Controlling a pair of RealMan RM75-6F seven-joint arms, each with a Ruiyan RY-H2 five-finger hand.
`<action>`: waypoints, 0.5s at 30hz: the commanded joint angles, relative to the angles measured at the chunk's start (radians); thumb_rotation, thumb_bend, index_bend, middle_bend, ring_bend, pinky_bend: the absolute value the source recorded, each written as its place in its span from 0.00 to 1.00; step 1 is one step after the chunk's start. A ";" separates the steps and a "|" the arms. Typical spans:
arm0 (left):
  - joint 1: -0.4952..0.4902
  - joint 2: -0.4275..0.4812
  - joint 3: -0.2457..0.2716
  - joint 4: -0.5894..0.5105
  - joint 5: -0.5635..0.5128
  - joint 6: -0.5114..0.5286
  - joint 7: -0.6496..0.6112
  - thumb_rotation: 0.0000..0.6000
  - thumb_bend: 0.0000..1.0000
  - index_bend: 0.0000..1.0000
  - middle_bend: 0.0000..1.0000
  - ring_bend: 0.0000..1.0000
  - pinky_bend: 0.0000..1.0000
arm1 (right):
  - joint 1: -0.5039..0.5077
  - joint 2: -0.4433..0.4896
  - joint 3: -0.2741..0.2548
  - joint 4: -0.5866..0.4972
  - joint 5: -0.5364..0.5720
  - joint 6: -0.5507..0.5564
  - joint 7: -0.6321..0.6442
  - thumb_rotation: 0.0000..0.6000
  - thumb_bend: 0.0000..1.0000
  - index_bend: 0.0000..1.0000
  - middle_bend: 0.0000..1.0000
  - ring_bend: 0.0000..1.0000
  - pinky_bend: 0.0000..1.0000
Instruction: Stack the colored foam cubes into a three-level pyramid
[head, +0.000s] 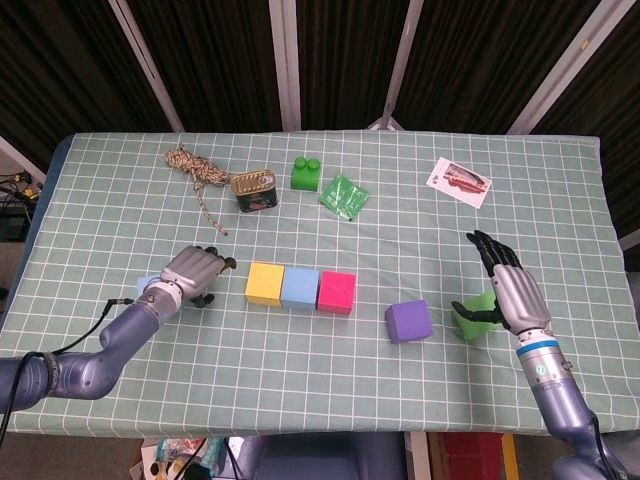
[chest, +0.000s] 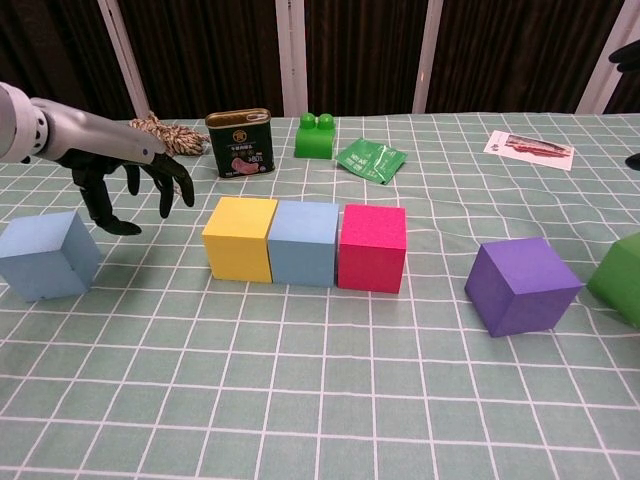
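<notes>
Six foam cubes, all at surface level: yellow cube (chest: 240, 238), light blue cube (chest: 303, 241) and pink cube (chest: 373, 247) touching in one row; purple cube (chest: 521, 284) right of them; green cube (head: 475, 316) beside right robot hand (head: 508, 295), fingers spread, empty; second blue cube (chest: 45, 254) under left robot hand (chest: 118, 165), spread, holding nothing.

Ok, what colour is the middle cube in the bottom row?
Light blue, between the yellow and pink cubes; clearest in the chest view.

Yellow cube (chest: 240, 238), light-blue cube (chest: 303, 242), pink cube (chest: 372, 247) touching in row, centre frame; loose blue cube (chest: 45, 254) left; purple cube (chest: 522, 284), green cube (chest: 621, 277) right.
</notes>
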 joint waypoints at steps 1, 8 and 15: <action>-0.003 0.005 0.009 -0.005 -0.009 0.016 -0.005 1.00 0.49 0.22 0.31 0.16 0.27 | -0.001 -0.001 0.002 0.000 0.000 -0.002 0.001 1.00 0.25 0.00 0.00 0.00 0.00; -0.017 -0.005 0.032 -0.002 -0.025 0.013 -0.007 1.00 0.49 0.23 0.31 0.16 0.27 | -0.005 -0.005 0.008 -0.001 -0.001 -0.005 -0.001 1.00 0.25 0.00 0.00 0.00 0.00; -0.034 -0.046 0.029 0.006 -0.024 0.019 -0.013 1.00 0.49 0.23 0.30 0.16 0.27 | -0.010 -0.004 0.015 -0.007 -0.009 -0.001 -0.001 1.00 0.25 0.00 0.00 0.00 0.00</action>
